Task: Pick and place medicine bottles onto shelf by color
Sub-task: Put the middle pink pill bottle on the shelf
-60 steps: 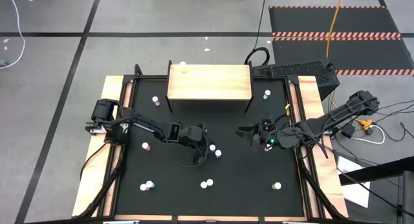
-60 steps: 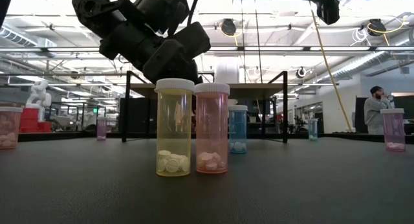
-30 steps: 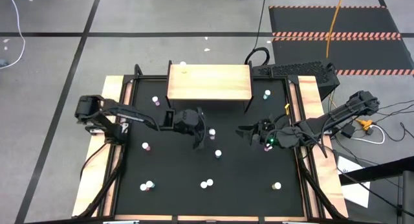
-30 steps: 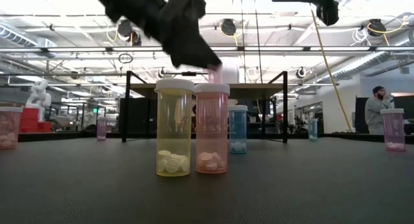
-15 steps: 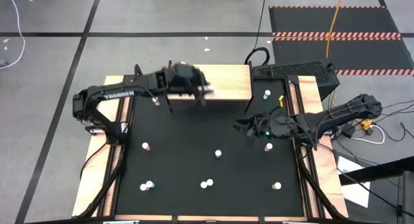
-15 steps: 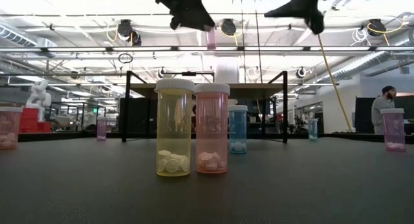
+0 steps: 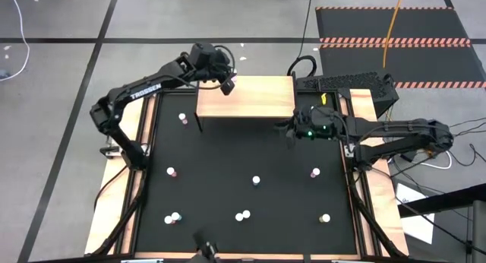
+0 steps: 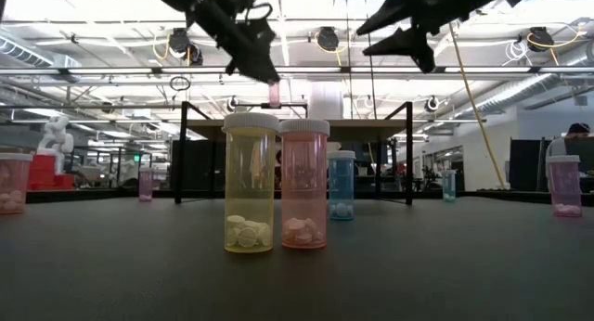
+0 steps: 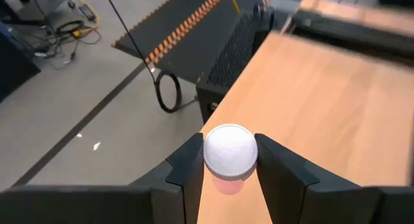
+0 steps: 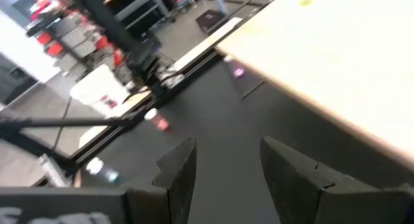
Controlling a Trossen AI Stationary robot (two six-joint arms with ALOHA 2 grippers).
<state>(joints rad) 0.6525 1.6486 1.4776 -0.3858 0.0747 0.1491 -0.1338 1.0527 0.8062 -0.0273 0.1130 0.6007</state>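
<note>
1. A pink medicine bottle (image 9: 230,153), white-capped, is seen clamped between the fingers (image 9: 186,169) of the left hand (image 7: 225,82), its long axis upright and its cap turned toward the wrist camera.

2. The left hand is placed over the far left corner of the shelf (image 7: 254,102), so the bottle hangs at the shelf's edge, with the light-wood top just beside and beneath it.

3. From the low view, the bottle (image 8: 274,92) is shown suspended above the shelf top, not yet resting on it; a short descent is judged to be all that separates it from the wood.

4. The right hand (image 7: 292,133) is held with its fingers apart and empty, near the right end of the shelf and above the black worktop (image 7: 213,191).

5. The remaining bottles are scattered across the worktop, among them a yellow one (image 8: 251,184) and a pink one (image 8: 304,184) standing touching in the low view; the right hand is judged the nearer to those lying on the right side.
</note>
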